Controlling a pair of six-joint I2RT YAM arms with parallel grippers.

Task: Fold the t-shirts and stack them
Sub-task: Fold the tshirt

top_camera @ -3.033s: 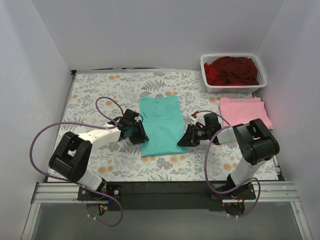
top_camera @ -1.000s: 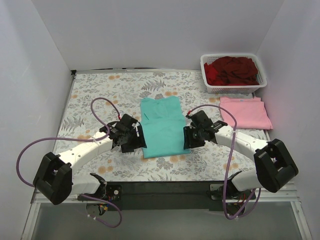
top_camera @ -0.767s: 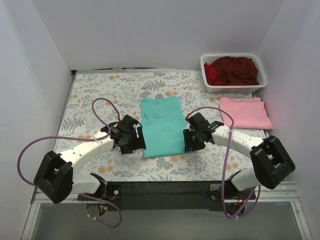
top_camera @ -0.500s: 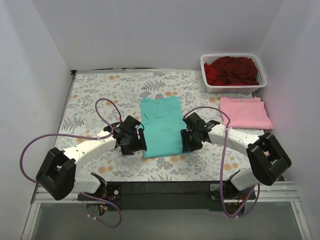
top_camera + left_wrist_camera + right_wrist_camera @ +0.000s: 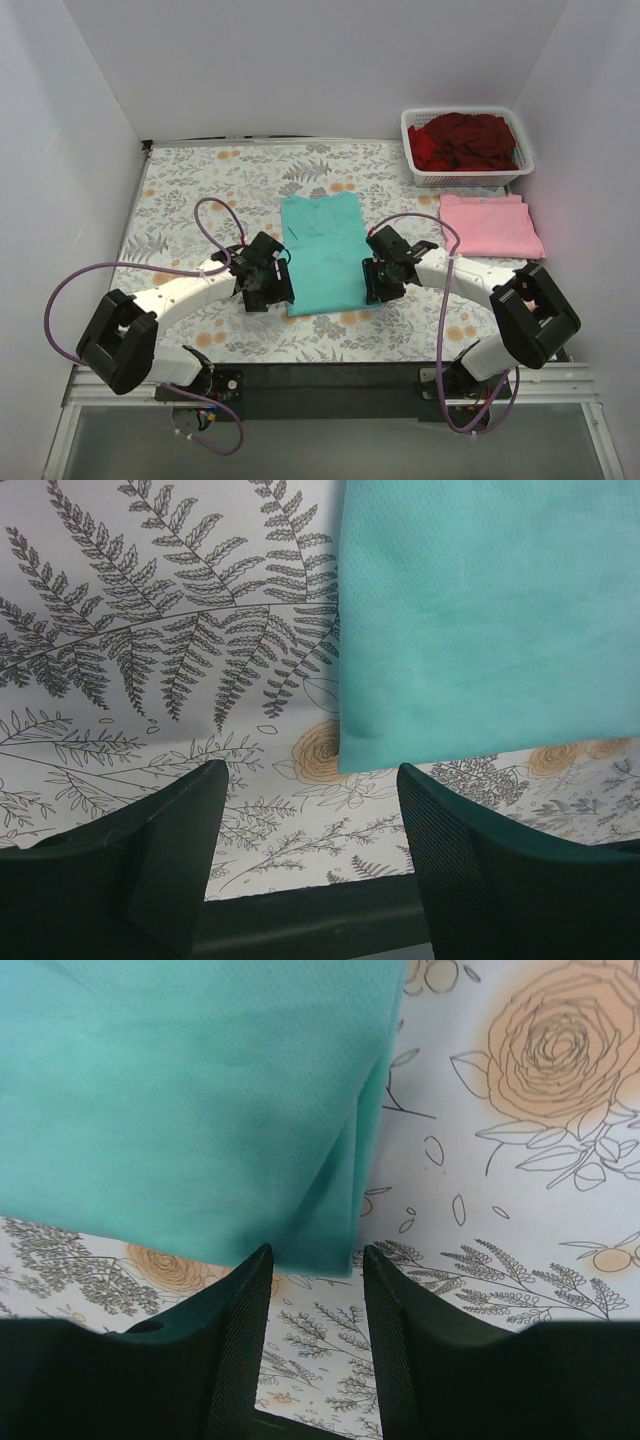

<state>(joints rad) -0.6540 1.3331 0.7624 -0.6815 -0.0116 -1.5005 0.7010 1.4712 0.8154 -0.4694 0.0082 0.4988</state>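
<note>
A teal-green t-shirt (image 5: 322,252), folded into a long strip, lies flat at the table's middle. My left gripper (image 5: 272,290) is open and empty at its near left corner; the left wrist view shows that corner (image 5: 470,630) just ahead of the open left gripper (image 5: 312,810). My right gripper (image 5: 374,284) is open and empty at the near right corner, which shows between the fingertips in the right wrist view (image 5: 200,1110), where the right gripper (image 5: 316,1278) hovers. A folded light pink t-shirt (image 5: 490,223) lies at the right. Dark red t-shirts (image 5: 464,140) fill a basket.
The white lattice basket (image 5: 418,168) stands at the back right corner. The table wears a floral cloth (image 5: 190,190). White walls close in the left, back and right sides. Purple cables loop beside both arms.
Both arms have opened their grippers wider at the shirt's near corners. The shirts have not moved.
</note>
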